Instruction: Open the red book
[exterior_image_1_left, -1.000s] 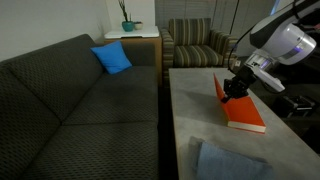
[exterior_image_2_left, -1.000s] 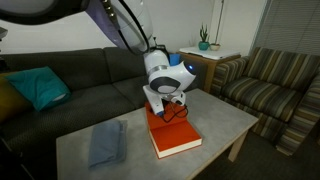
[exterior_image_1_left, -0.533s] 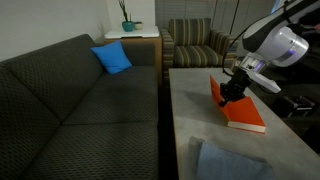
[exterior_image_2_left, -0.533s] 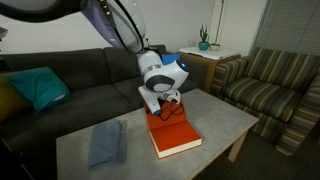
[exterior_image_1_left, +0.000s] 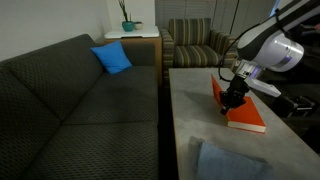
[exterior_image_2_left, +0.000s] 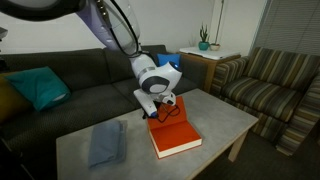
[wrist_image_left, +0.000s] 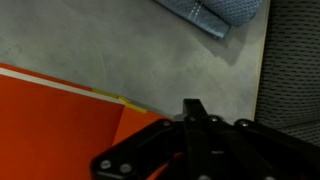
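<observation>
Exterior views show the red book (exterior_image_1_left: 248, 115) lying right of centre on the table (exterior_image_1_left: 190, 115), its cover half raised against my pincer (exterior_image_1_left: 232, 100), whose fingers are pressed together. Opening is midway, I judge; next I push the cover over leftward.

Red book (exterior_image_2_left: 176, 138): smooth matt cover.
Table (exterior_image_2_left: 225, 115): smooth grey mottled top, stone-like.
Sofa (exterior_image_1_left: 80, 95): dark coarse woven fabric.
Blue-grey cloth (exterior_image_2_left: 105, 143): soft matt textile.

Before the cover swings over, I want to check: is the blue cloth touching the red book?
Apart. An exterior view shows bare table between the blue cloth and the red book.
</observation>
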